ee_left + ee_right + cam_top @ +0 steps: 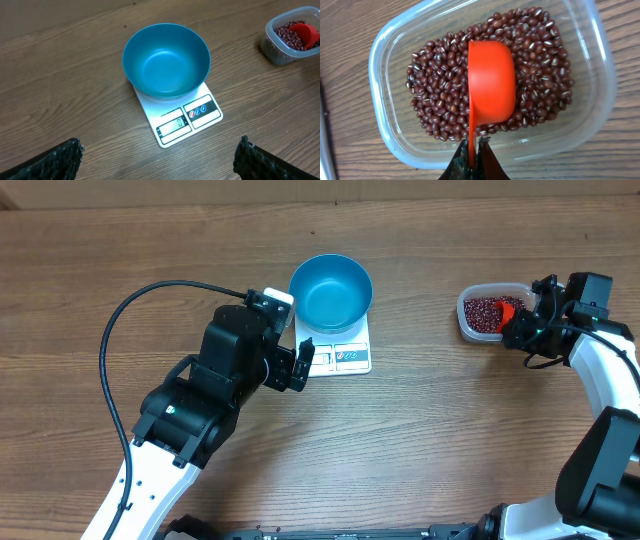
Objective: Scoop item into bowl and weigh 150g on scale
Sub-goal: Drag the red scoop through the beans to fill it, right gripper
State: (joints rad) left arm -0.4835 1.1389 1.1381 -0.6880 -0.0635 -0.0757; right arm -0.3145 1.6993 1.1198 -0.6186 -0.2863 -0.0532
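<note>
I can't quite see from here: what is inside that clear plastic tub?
Small red-brown beans and an orange scoop, its handle pinched by the right claw. Whatever lies under the scoop is covered.

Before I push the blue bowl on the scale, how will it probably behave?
The bowl is empty, so it is probably light. It stands on the flat, smooth-looking scale, so it may slide easily. Its sides narrow toward the base, so a push at the rim could tip it.
</note>
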